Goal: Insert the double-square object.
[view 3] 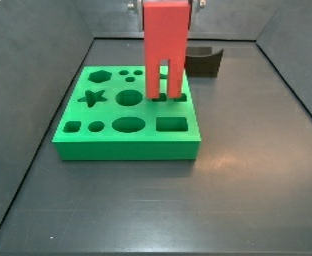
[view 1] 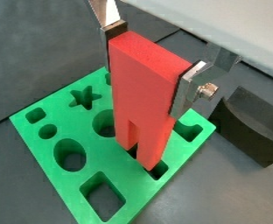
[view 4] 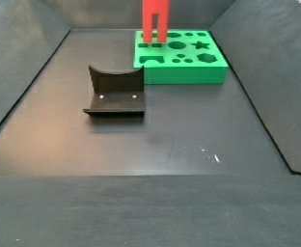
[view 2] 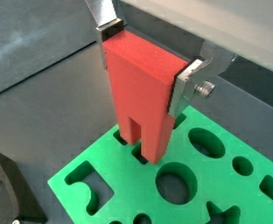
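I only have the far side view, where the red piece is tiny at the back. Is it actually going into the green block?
Observer: Not yet. In a wrist view the double-square object stands upright with its two legs just above holes in the green block.
Operator: Is the claw holding it?
Observer: The gripper is at the piece's upper end, its silver fingers pressed on opposite faces.
Operator: What other holes are there?
Observer: In a side view, a star-shaped hole lies on the block's top, among round and square ones.
Operator: And that dark thing I see?
Observer: The dark curved block sits on the floor behind the green block, apart from it.
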Controlling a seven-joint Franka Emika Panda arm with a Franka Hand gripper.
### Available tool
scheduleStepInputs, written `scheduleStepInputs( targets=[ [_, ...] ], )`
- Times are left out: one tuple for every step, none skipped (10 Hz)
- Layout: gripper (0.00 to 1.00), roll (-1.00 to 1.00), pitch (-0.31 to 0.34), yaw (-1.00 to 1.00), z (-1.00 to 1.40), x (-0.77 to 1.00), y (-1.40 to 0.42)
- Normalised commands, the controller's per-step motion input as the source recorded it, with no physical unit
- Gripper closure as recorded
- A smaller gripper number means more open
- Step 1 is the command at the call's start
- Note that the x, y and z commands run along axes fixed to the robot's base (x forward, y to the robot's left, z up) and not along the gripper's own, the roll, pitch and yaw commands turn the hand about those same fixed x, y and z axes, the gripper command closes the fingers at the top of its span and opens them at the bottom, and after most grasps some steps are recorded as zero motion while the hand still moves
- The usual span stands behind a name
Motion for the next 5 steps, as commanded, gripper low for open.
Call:
scheduleStepInputs(
  targets=[
    [1.0, 0.02, 0.016, 0.0, -0.15, 0.2, 0.08],
    [1.0, 0.0, 0.051, 0.0, -0.08, 0.27, 0.07],
    [1.0, 0.0, 0.073, 0.0, -0.09, 0.35, 0.08],
    [1.0, 0.0, 0.047, 0.0, -0.11, 0.24, 0.1],
    [1.0, 0.0, 0.0, 0.0, -0.17, 0.09, 0.05]
  ],
)
